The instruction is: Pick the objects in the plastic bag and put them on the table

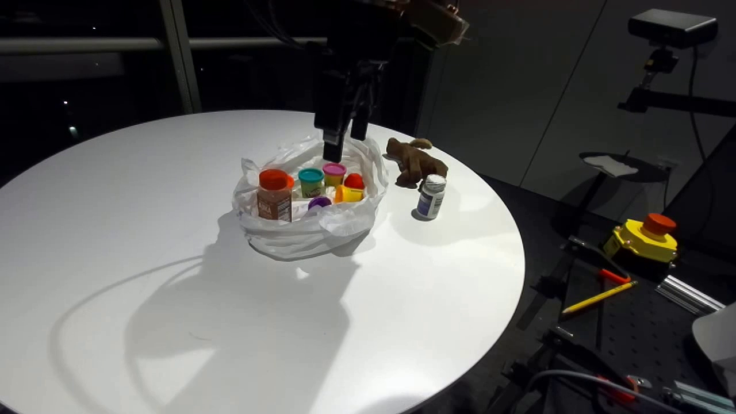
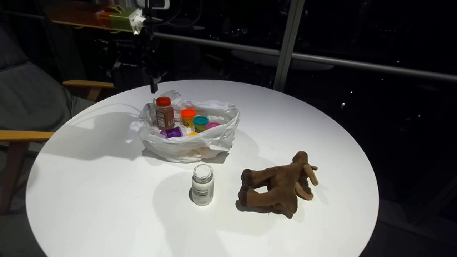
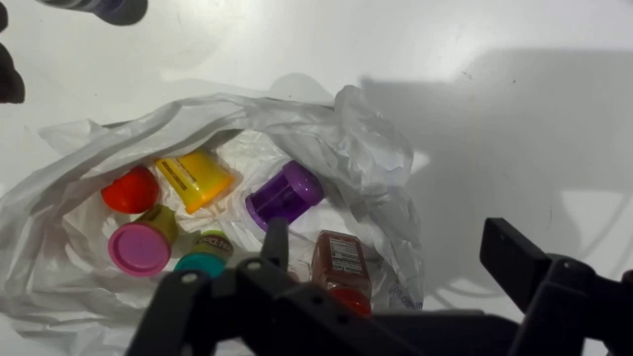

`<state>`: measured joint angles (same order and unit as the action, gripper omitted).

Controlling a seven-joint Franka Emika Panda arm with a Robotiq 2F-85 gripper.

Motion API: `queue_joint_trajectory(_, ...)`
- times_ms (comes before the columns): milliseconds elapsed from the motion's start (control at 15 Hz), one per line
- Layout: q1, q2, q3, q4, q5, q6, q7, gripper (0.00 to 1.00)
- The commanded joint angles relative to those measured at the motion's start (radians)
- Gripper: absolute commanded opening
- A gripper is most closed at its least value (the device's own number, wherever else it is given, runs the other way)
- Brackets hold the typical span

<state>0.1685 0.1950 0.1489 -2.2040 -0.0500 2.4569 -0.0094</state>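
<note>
The open white plastic bag stands on the round white table. In it are a brown spice bottle with red lid, a purple jar, a yellow tub, a red round object, a pink-lidded tub, a teal-lidded tub and an orange-lidded tub. The orange-lidded tub is hidden in the wrist view. My gripper is open and empty above the bag. In the wrist view its fingers straddle the spice bottle and the bag's rim from above.
A white bottle and a brown stuffed animal are on the table beside the bag. A chair stands by the table's edge. A camera on a stand and a black bench are off the table.
</note>
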Motion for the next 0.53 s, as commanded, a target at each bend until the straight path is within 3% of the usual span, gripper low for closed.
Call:
queue_joint_trajectory(0, 0.015, 0.12, -0.002, 0.136, -0.051, -0.033, -0.01, 1.0)
queue_joint_trajectory(467, 0.027, 0.295, 0.01, 0.334, -0.028, -0.089, -0.044, 1.0)
